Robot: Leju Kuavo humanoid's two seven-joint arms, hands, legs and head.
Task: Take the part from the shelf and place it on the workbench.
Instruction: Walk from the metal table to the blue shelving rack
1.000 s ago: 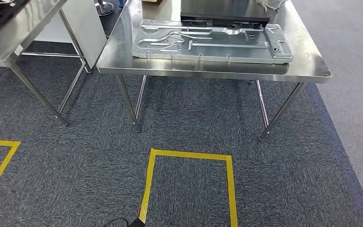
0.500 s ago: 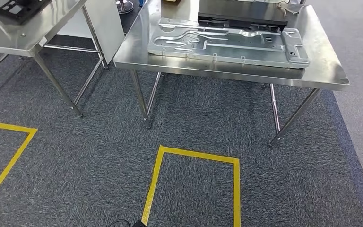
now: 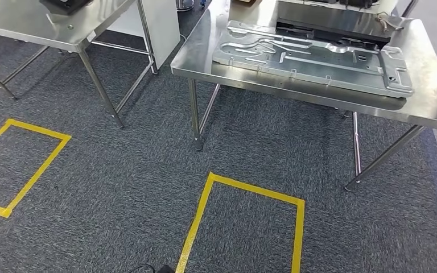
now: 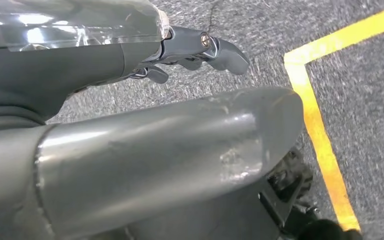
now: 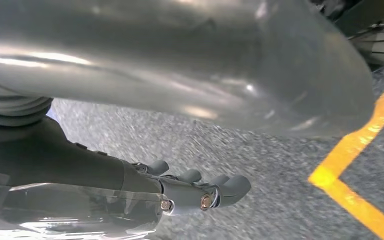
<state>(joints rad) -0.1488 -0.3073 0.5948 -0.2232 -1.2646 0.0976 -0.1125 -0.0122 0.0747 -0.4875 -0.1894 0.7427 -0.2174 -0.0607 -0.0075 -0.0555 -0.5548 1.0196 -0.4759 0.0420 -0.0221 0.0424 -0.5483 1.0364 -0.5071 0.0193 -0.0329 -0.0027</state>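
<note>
Head view: the part (image 3: pixel 313 57), a long stamped metal plate, lay flat on the steel bench (image 3: pixel 432 105) ahead of me, its long edge near the bench's front edge. A dark flat panel (image 3: pixel 333 25) sat just behind it, farther from me. A second bench (image 3: pixel 51 28) stood well apart to the left. On the grey carpet (image 3: pixel 119 170), two yellow tape squares (image 3: pixel 244 227) were marked between me and the benches.

Left wrist view: my left hand (image 4: pixel 195 52) hung above the carpet, fingers (image 4: pixel 225 52) loosely extended, holding nothing.

Right wrist view: my right hand (image 5: pixel 195 187) likewise hung over the carpet, fingers (image 5: pixel 232 187) slightly apart, empty, near a yellow tape corner (image 5: pixel 330 180).
</note>
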